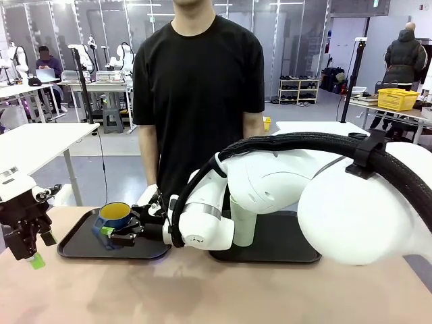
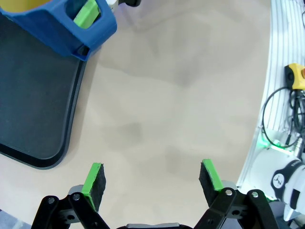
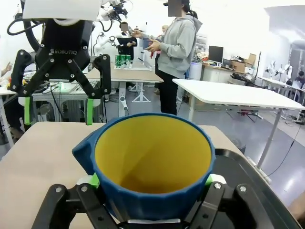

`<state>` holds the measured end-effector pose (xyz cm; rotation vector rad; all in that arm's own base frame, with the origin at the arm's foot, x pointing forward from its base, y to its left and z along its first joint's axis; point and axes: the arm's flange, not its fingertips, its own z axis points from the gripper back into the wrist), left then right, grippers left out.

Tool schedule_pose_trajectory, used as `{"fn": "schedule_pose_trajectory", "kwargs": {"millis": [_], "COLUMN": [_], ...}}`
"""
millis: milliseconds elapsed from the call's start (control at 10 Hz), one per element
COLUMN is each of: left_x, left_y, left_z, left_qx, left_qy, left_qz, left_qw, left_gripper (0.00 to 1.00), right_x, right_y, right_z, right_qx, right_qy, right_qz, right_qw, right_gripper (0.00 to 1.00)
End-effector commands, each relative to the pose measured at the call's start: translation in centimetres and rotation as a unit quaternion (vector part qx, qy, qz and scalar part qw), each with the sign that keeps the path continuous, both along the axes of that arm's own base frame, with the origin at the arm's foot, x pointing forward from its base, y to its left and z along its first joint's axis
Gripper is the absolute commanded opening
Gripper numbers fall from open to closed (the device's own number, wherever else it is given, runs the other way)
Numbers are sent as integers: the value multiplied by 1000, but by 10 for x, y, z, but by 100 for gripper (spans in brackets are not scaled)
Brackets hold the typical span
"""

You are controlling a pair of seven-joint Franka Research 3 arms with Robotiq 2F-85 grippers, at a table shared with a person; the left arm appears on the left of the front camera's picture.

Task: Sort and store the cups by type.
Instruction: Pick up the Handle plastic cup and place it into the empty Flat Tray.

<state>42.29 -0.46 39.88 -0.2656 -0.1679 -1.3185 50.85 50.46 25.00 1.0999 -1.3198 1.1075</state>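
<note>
The dark blue handled mug (image 1: pixel 113 216) with a yellow inside hangs low over the left black tray (image 1: pixel 74 246), and my right gripper (image 1: pixel 120 233) is shut on it. From the right wrist, the mug (image 3: pixel 152 162) sits between my green pads (image 3: pixel 95 180). A tall pale green tumbler (image 1: pixel 241 219) stands upright on the right black tray (image 1: pixel 283 253), partly hidden behind my right arm. My left gripper (image 1: pixel 28 244) hovers at the table's left edge, open and holding nothing. In its wrist view the left gripper (image 2: pixel 152 181) faces bare tabletop, with the mug (image 2: pixel 57 28) at the top left.
A person in a black shirt (image 1: pixel 199 81) stands at the far side of the table, behind the trays. My right arm (image 1: pixel 283 189) spans the table's middle from the right. Bare tabletop (image 1: pixel 202 290) lies in front of both trays.
</note>
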Motion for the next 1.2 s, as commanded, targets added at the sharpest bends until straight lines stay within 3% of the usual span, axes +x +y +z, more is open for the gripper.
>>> {"fn": "schedule_pose_trajectory", "kwargs": {"millis": [0,400,1100], "left_x": [0,0,0], "left_y": [1,1,1], "left_z": [0,0,0], "left_qx": [-2,-2,-2], "left_qy": [-2,-2,-2], "left_qz": [-2,-2,-2], "left_qw": [1000,1000,1000], "left_gripper": [100,100,100], "right_x": [-1,-1,4], "right_y": [12,19,17], "right_z": [-3,-9,-35], "right_qx": [-14,-28,-32], "right_qy": [-8,-19,19], "right_qz": [-41,-98,-129], "right_qw": [999,995,991], "right_gripper": [79,79,79]}}
